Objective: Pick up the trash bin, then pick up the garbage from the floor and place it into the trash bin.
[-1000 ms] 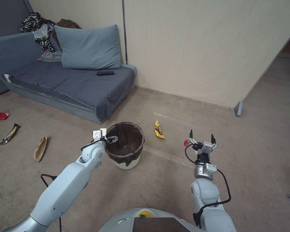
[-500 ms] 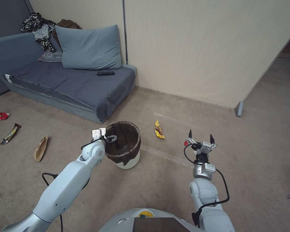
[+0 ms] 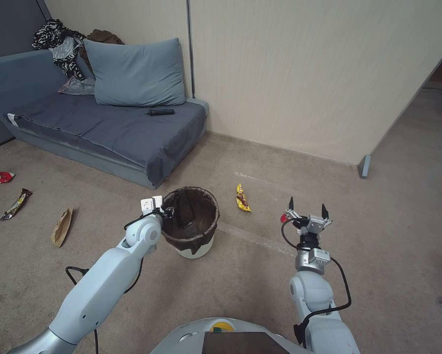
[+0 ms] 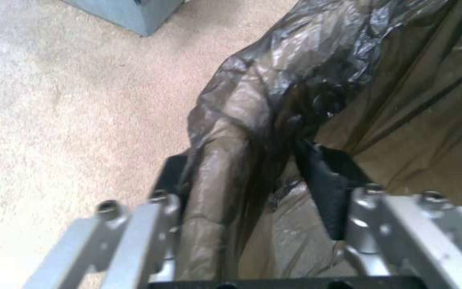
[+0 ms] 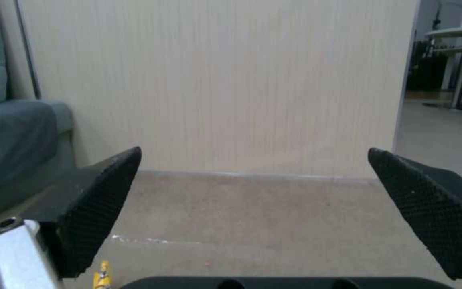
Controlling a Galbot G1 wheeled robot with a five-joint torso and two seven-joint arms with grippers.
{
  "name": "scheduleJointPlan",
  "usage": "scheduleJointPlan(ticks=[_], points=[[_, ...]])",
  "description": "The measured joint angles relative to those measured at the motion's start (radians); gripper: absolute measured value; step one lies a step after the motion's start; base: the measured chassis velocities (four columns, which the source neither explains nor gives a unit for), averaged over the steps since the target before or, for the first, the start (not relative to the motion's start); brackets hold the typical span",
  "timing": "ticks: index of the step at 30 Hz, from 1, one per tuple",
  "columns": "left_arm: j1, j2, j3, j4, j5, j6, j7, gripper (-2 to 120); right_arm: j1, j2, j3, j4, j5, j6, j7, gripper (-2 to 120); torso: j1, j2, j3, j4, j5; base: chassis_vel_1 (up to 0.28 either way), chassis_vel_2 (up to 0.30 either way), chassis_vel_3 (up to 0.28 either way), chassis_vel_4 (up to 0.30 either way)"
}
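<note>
Trash bin (image 3: 190, 221), on the floor (image 3: 240, 280), is pinched at its bagged rim between the left gripper (image 4: 247, 180) fingers. A straight lift is needed. The right gripper (image 3: 307, 212) fingers are spread wide, empty.

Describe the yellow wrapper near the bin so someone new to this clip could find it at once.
Start at the grey-blue sofa against the beige wall and come forward onto the carpet to the trash bin, whose rim the left claw straddles. The yellow snack wrapper lies just right of the bin, apart from it. It is bright yellow with dark print, unlike the brown paper bag far off to the left.
</note>
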Motion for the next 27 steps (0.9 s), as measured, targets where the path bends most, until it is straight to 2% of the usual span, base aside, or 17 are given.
scheduleJointPlan(ticks=[3,4,7,10,16,22,27], points=[[0.021,0.002,-0.008,-0.033,-0.025,0.003,-0.015,23,-0.003,-0.003,0.000,0.009,0.003,-0.003,0.004,100,0.000,0.000,0.000,-0.0003,-0.0006,0.000,0.000,0.000,0.000],[0.021,0.002,-0.008,-0.033,-0.025,0.003,-0.015,23,-0.003,-0.003,0.000,0.009,0.003,-0.003,0.004,100,0.000,0.000,0.000,-0.0003,-0.0006,0.000,0.000,0.000,0.000],[0.034,0.007,-0.015,-0.054,-0.037,0.006,-0.023,9,-0.006,-0.003,0.001,0.015,0.005,-0.003,0.005,100,0.000,0.000,0.000,-0.0001,-0.0007,0.000,0.000,0.000,0.000],[0.040,0.009,-0.019,-0.063,-0.049,0.010,-0.029,5,-0.008,-0.004,0.001,0.019,0.007,-0.004,0.008,100,0.000,0.000,0.000,0.0000,-0.0007,0.000,0.000,0.000,0.000],[0.049,0.015,-0.024,-0.093,-0.103,0.026,-0.050,3,-0.012,-0.009,0.001,0.034,0.010,-0.012,0.014,100,0.000,0.000,0.000,0.0000,-0.0009,0.000,0.000,0.000,0.000],[0.054,0.022,-0.026,-0.100,-0.111,0.026,-0.049,3,-0.013,-0.010,0.001,0.038,0.012,-0.015,0.015,100,0.000,0.000,0.000,-0.0002,-0.0008,0.000,0.000,0.000,0.000],[0.070,0.022,-0.037,-0.122,-0.054,-0.017,-0.001,3,-0.010,-0.010,0.001,0.038,0.013,-0.015,0.020,100,0.000,0.000,0.000,-0.0003,-0.0008,0.000,0.000,0.000,0.000]])
